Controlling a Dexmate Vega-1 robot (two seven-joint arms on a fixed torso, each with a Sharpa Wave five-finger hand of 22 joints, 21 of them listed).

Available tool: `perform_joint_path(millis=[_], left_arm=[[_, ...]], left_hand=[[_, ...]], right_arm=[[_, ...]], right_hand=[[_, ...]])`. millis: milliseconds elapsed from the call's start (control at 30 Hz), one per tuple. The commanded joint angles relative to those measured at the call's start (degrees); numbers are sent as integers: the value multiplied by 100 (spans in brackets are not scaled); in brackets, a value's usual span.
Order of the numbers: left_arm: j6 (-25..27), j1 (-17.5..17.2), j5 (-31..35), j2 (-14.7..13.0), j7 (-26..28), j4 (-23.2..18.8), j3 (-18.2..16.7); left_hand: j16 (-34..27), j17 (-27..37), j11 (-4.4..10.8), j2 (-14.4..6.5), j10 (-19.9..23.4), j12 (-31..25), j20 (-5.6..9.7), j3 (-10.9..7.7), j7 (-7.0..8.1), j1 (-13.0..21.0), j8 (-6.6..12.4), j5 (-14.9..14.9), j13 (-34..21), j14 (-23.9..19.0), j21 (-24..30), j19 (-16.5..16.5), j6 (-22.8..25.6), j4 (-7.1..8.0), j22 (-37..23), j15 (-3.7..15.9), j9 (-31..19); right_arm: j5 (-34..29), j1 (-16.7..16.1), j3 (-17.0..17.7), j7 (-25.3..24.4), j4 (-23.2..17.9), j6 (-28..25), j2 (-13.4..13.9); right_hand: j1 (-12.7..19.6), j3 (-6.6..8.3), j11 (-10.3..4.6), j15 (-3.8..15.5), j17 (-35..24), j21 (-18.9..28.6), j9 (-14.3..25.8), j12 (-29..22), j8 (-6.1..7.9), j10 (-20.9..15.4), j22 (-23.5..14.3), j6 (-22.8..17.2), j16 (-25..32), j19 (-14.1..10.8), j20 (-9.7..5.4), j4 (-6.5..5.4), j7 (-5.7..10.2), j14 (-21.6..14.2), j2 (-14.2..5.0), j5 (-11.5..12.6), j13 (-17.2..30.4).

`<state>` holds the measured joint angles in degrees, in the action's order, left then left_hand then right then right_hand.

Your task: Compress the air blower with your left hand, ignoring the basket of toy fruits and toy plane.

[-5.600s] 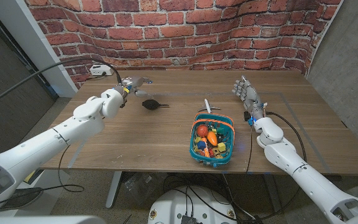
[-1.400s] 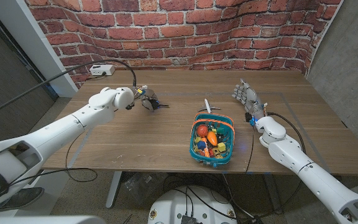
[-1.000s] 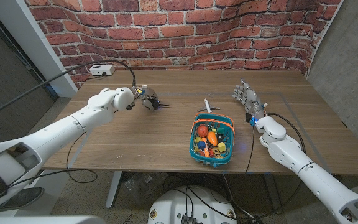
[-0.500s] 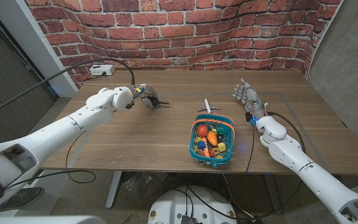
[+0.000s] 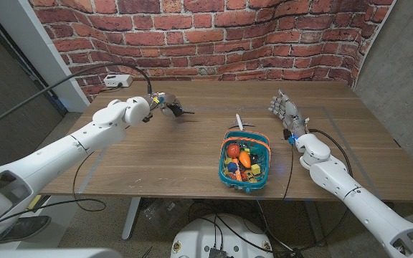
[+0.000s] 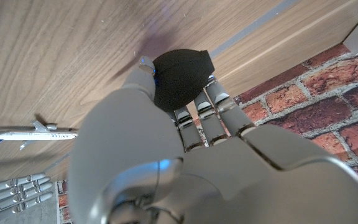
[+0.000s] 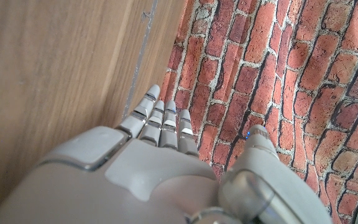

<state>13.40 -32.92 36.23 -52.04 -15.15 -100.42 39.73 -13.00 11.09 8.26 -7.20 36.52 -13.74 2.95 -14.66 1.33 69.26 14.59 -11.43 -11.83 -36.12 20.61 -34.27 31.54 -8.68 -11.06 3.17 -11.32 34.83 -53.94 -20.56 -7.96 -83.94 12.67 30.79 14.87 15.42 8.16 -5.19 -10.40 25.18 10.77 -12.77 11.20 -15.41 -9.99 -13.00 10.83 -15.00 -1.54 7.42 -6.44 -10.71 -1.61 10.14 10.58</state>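
Observation:
The black rubber air blower (image 5: 176,110) is off the table in my left hand (image 5: 158,104), at the back left, its thin nozzle pointing toward the basket. In the left wrist view the round bulb (image 6: 179,78) sits gripped between the thumb and the fingers of that hand (image 6: 166,155). My right hand (image 5: 284,109) stands at the right side of the table with its fingers straight and apart, holding nothing; the right wrist view shows its fingers (image 7: 161,121) reaching toward the brick wall.
A teal basket (image 5: 247,183) of toy fruits stands right of the table's middle. A white toy plane (image 5: 239,122) lies just behind it, also seen as the plane (image 6: 30,132) on the wood. A white box (image 5: 115,80) with a cable sits at the back left corner.
At first the blower lay on the table beside my left hand. The hand has since gripped it, and over the last second raised it slightly toward the back left. My right hand stays still.

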Motion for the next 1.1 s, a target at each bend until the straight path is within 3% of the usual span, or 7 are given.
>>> perform_joint_path(millis=[33, 333, 1100], left_arm=[[163, -375, -54, -291, 252, -621, -385], [231, -668, -66, -441, 530, -968, -668], [144, -800, -158, -357, 762, -921, -785]], left_hand=[[37, 7, -19, -26, 38, 34, -20, -34, -14, 3, -4, 18, -21, -47, 24, 9, 74, 17, -21, 573, -13], [46, 10, -30, -25, 62, 42, -18, -37, -34, -8, -14, 32, -21, -57, 25, 26, 95, 36, -21, 575, -12], [2, 14, -78, -76, 329, 17, -35, -145, -94, 121, 25, 46, -21, -329, 148, -181, 391, 18, -24, 586, -8]], right_arm=[[-19, -18, 16, 10, -4, 72, -1], [11, -23, 24, 14, -1, 70, -18], [-25, -28, 13, 43, -6, 132, -16]], right_hand=[[24, -6, -11, -3, -18, -26, 14, 19, -11, -40, -17, 12, -8, -56, 4, 17, -18, -36, -33, -8, 20], [22, -8, -14, -3, -18, -36, 14, 21, -9, -39, -17, 10, -7, -60, 3, 18, -16, -42, -30, -9, 20], [23, -9, -13, 3, -18, -66, 14, 22, -6, -49, -18, 7, -8, -82, -6, 19, -18, -53, -31, -9, 20]])
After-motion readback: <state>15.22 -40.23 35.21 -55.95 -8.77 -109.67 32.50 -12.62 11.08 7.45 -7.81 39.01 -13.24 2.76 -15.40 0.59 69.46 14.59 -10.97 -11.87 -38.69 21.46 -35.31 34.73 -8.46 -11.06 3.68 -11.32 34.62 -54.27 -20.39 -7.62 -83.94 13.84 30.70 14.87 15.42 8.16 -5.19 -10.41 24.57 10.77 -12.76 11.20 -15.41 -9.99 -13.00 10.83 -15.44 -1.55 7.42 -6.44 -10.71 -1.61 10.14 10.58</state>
